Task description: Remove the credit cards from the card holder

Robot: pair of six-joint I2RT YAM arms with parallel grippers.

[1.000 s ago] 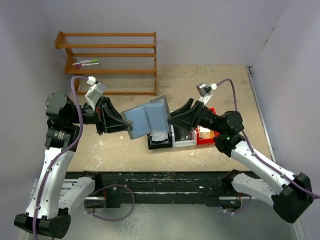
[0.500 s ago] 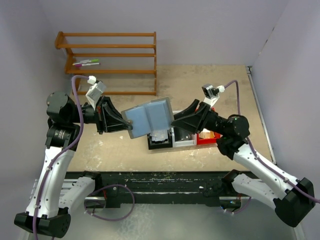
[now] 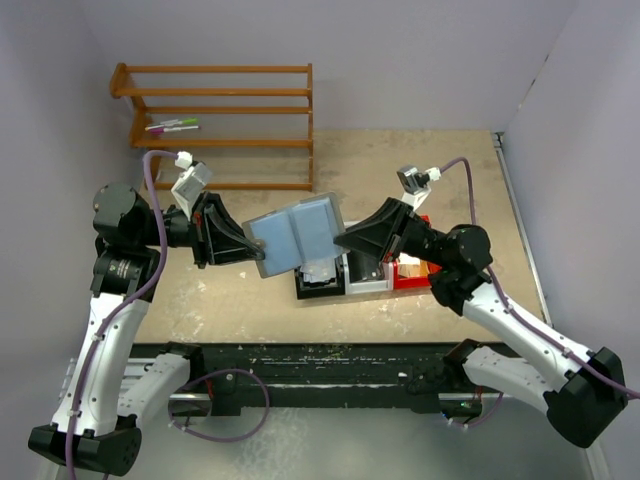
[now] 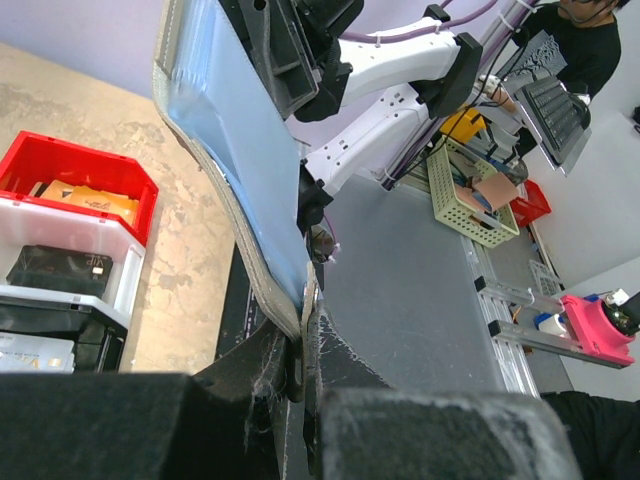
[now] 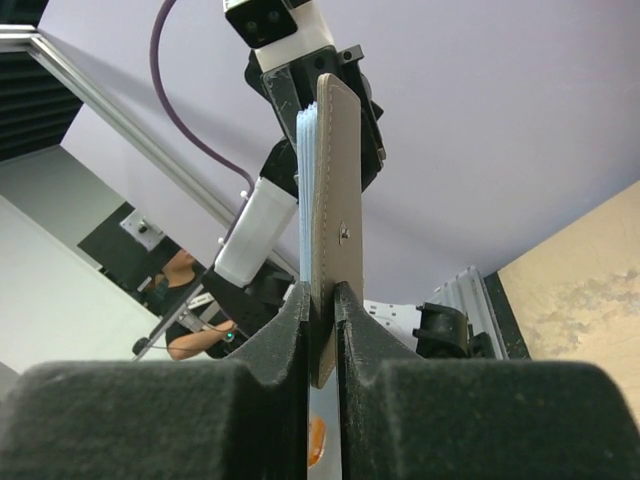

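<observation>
From the top view you've got one holder (image 3: 295,235) spread open in the air between both arms. The left gripper (image 3: 262,260) is pinched on its near-left corner and the right gripper (image 3: 341,238) is closed onto its right edge. Under it there are three bins in a row, black (image 3: 320,294), white (image 3: 368,288) and red (image 3: 410,284), all touching, and the holder's lower right corner hangs over the black one. The back half of the table (image 3: 400,165) is open floor on the right. The one shelf (image 3: 215,100) with two markers (image 3: 172,126) sits well apart at the back left, and walls close in both sides. On the left wrist cam the holder runs edge-on away from you, with its bottom edge squeezed tight between your fingers. Same three bins off to the left, at least one card in each: tan and orange cards in the red, black card (image 4: 55,268) in the white, and pale cards (image 4: 25,348) in the black, mostly cut off by the frame edge. On the right wrist cam both fingers press flat on the holder's stitched tan edge, which stands upright, blue layers on its left face. I can't tell from any view whether cards sit inside.
</observation>
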